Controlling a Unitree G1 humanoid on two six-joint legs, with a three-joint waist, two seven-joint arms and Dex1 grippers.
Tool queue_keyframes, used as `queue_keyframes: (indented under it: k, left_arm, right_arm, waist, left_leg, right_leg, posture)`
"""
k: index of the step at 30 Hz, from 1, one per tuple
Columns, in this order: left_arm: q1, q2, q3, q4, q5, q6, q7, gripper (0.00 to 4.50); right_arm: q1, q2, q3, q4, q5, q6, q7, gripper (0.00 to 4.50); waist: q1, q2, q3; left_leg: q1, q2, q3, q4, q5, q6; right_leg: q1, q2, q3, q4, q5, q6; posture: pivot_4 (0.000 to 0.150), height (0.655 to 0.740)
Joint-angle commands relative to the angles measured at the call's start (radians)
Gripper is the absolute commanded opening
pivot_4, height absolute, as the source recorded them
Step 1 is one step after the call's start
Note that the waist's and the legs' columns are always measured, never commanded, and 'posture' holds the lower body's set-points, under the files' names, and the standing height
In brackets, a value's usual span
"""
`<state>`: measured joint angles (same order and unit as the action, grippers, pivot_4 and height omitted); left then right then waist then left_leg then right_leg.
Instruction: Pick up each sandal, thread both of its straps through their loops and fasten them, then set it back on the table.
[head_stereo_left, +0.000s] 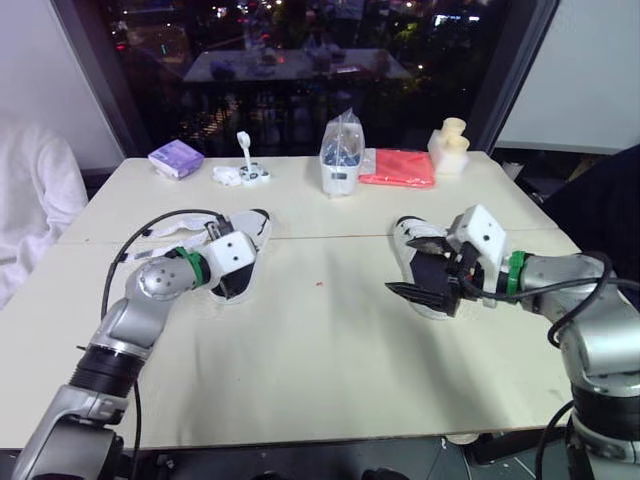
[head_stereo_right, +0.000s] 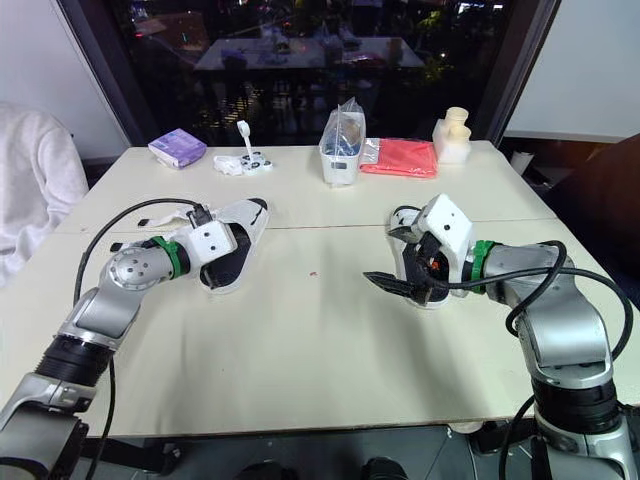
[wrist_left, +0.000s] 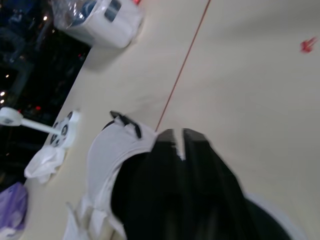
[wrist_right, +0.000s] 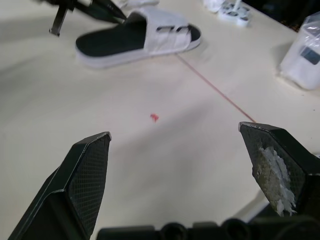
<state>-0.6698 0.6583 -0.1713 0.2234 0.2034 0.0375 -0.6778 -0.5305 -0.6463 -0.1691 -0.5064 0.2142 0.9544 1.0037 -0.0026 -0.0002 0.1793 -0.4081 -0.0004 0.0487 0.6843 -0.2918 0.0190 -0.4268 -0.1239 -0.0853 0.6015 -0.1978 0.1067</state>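
Two sandals on the table (head_stereo_left: 320, 350), pickup pending. Left gripper (wrist_left: 180, 142) over the left sandal (head_stereo_left: 255, 222) at nine o'clock, grip unclear. Right gripper (wrist_right: 175, 130) spread beside the right sandal (head_stereo_left: 408, 232) at three o'clock; it must close on it.

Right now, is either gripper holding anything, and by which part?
Right gripper is open and empty. Left gripper sits at the white, black-soled slide sandal; whether it grips cannot be told.

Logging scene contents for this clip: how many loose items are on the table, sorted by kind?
Sandals: 2
Purple box: 1
White brush set: 1
Bagged white container: 1
Red packet: 1
Cream block: 1
Total: 7
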Motion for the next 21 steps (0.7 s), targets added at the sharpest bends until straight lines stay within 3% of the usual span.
queue_keyframes:
  k: [1, 5, 6, 12, 21]
  left_arm:
    - [-0.080, -0.001, -0.036, 0.085, 0.099, -0.047, 0.073, 2.25]
    - [-0.143, -0.013, -0.081, 0.186, 0.178, -0.100, 0.131, 4.22]
    - [-0.163, -0.018, -0.097, 0.218, 0.207, -0.114, 0.151, 4.44]
    - [-0.256, -0.047, -0.160, 0.396, 0.307, -0.171, 0.246, 4.44]
    - [-0.460, -0.171, -0.249, 0.824, 0.420, -0.215, 0.485, 4.44]
  right_arm:
    - [-0.018, -0.004, 0.001, -0.032, 0.049, 0.009, -0.060, 4.50]
    - [-0.012, -0.021, 0.024, -0.037, 0.079, 0.008, -0.101, 4.50]
    - [-0.011, -0.025, 0.031, -0.036, 0.080, 0.003, -0.111, 4.50]
    - [0.000, -0.051, 0.057, -0.037, 0.104, -0.012, -0.158, 4.50]
    - [0.010, -0.076, 0.077, -0.023, 0.125, -0.032, -0.212, 4.50]
  waist:
    - [0.008, 0.000, 0.000]
    - [0.014, 0.000, 0.000]
    - [0.014, 0.000, 0.000]
    - [0.015, -0.001, 0.000]
    - [0.016, -0.002, 0.001]
  left_leg:
    - [0.000, 0.000, 0.000, 0.000, 0.000, 0.000]
    - [0.000, 0.000, 0.001, 0.000, 0.000, 0.000]
    - [0.000, 0.000, 0.002, 0.000, 0.000, 0.000]
    - [-0.001, -0.001, 0.003, 0.000, 0.000, 0.000]
    - [-0.001, -0.001, 0.004, 0.000, 0.000, 0.001]
  right_leg:
    - [0.000, 0.000, 0.000, 0.000, 0.000, 0.000]
    - [0.000, 0.000, 0.000, 0.000, 0.000, 0.000]
    - [0.000, 0.000, 0.000, 0.000, 0.000, 0.000]
    - [0.000, 0.000, 0.000, 0.000, 0.000, 0.000]
    - [0.000, 0.000, 0.000, 0.000, 0.000, 0.001]
  posture:
    - [0.150, 0.7400]
    - [0.150, 0.7400]
    - [0.150, 0.7400]
    - [0.150, 0.7400]
    - [0.150, 0.7400]
